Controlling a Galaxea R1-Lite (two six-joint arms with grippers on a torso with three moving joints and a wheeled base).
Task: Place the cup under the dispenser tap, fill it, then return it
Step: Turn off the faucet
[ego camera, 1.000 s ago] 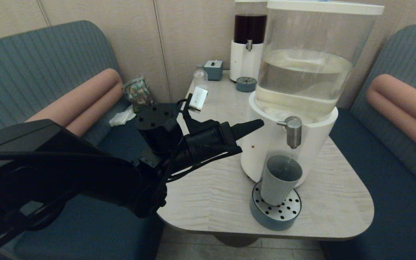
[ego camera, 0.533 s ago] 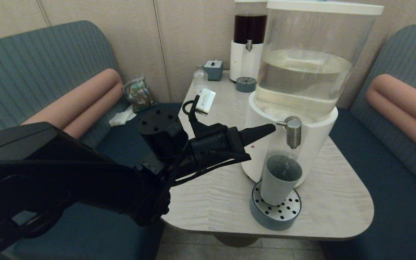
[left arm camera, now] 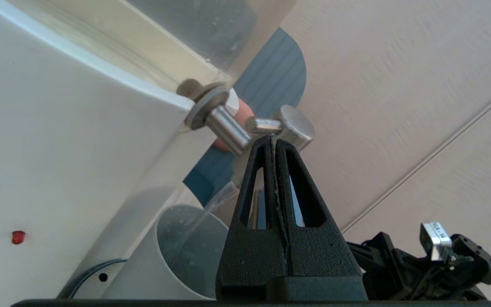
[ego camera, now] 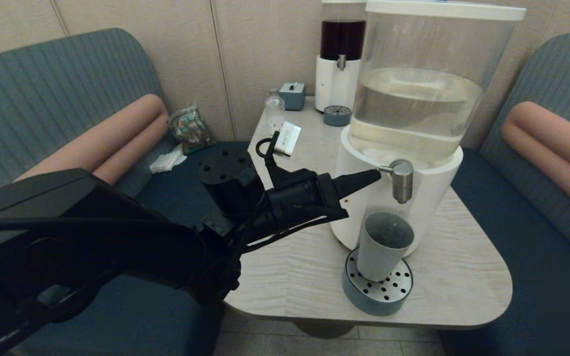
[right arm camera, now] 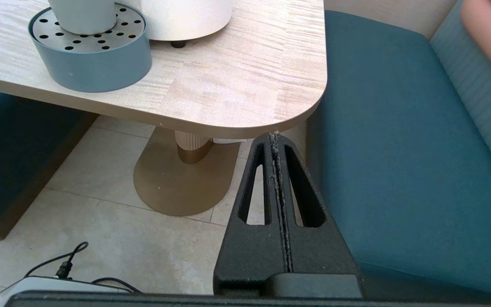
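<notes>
Left claw [ego camera: 375, 174], fingers pressed together with nothing between them, reaches in from the left of the head view and touches its tip to the side lever of the dispenser tap [ego camera: 402, 181]. Left wrist view: the closed claw [left arm camera: 273, 140] meets the tap [left arm camera: 288, 128] just below its round steel cap, and a thin stream of clear liquid falls from the spout into the cup [left arm camera: 181, 256]. Cup [ego camera: 383, 246], grey-green and handleless, stands upright directly beneath the tap on the perforated top of the round blue-grey tray [ego camera: 375, 301], which sits on the bench [ego camera: 295, 277] against the white base of the clear-tank dispenser [ego camera: 418, 99]. Right claw [right arm camera: 275, 138], seen only in its own wrist view, hangs below the bench edge beside the blue seat [right arm camera: 399, 149], fingers likewise shut and empty.
</notes>
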